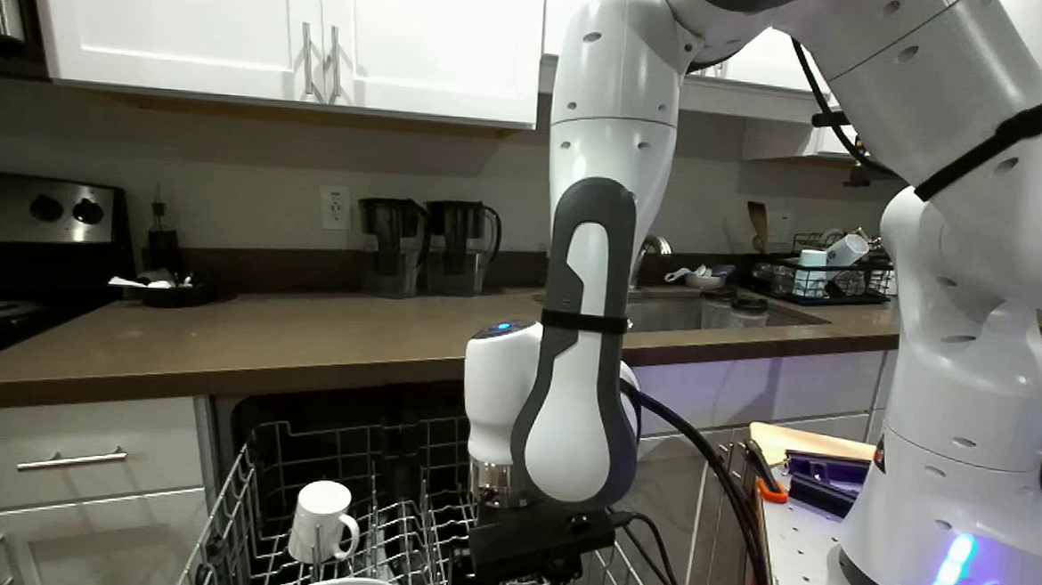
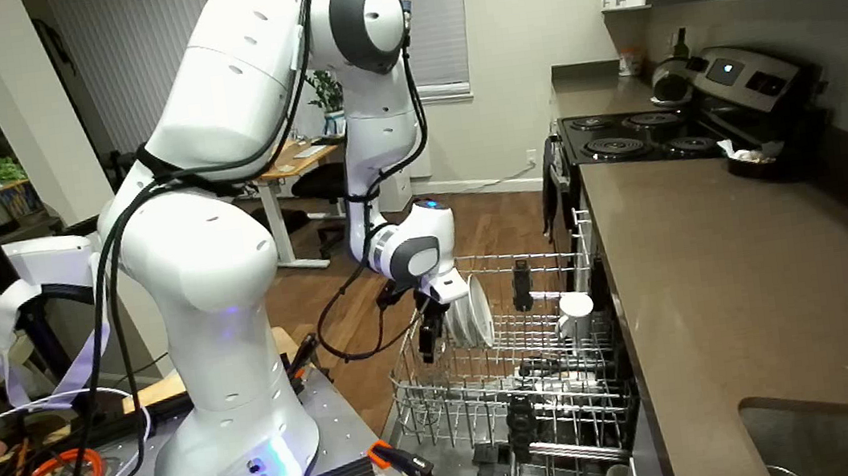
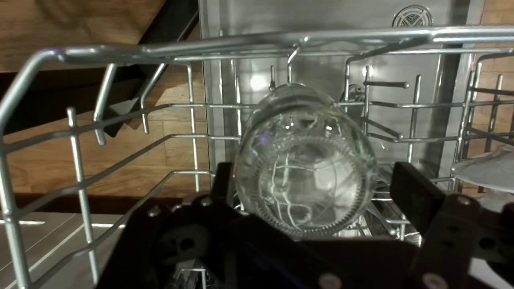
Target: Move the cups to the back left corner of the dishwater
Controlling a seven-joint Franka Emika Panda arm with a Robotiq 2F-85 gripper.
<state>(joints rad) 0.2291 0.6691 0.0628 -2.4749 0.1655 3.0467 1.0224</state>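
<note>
Nearest the wrist camera, your pincer (image 3: 313,176) stands released, jaws spread to either side of a clear glass (image 3: 305,160); a gap shows on the right of that view, so nothing is held. The glass, probably one of the cups, sits within the rack (image 3: 257,41) of the dishwasher (image 3: 301,16). The white mug (image 1: 313,509) occupies the same rack, toward its back left in an exterior view.

Handling: expect the glass to be stiff, smooth and fragile. Close slowly on opposite sides of its body. Expect the mug to be rigid, fairly light, breakable, and slippery if wet. Grip its side wall, clear of the handle (image 1: 354,533).

Orientation: the glass appears base up, its long axis roughly along your wrist camera's sight line. The mug's axis leans slightly off vertical, base apparently up; its handle points right in that exterior view.
</note>
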